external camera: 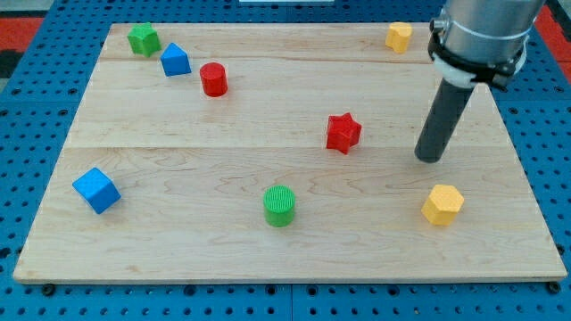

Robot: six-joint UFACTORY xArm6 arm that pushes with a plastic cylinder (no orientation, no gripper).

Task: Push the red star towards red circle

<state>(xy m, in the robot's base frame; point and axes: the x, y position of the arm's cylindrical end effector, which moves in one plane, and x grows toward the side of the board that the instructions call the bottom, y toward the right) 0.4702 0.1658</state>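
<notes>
1. Desk (pixel 268 259): light wooden board on a blue pegboard, seen from the view's bottom edge.
2. Red star (pixel 343 133): approx mid-board, slightly to the view's right, lying flat, touching no other block.
3. Red circle (pixel 213 79): upright cylinder twd the view's top left, well apart from the star, up and left of it.
4. My tip (pixel 429 159): lower end of the dark rod, down at the desk surface, to the view's right of the star w/ a clear gap, not touching it.
5. End effector: a plain rod w/ nothing to spread or pinch; it holds no block.
6. Blue block (pixel 176 61), wedge-like, just left of the red circle; green block (pixel 143 39) beyond it at the top-left corner.
7. Blue cube (pixel 96 190) near the left edge; green cylinder (pixel 279 205) below the star.
8. Yellow hexagon (pixel 442 204) below the tip, near but apart; a 2nd yellow block (pixel 399 37) at the top edge, left of the arm.
</notes>
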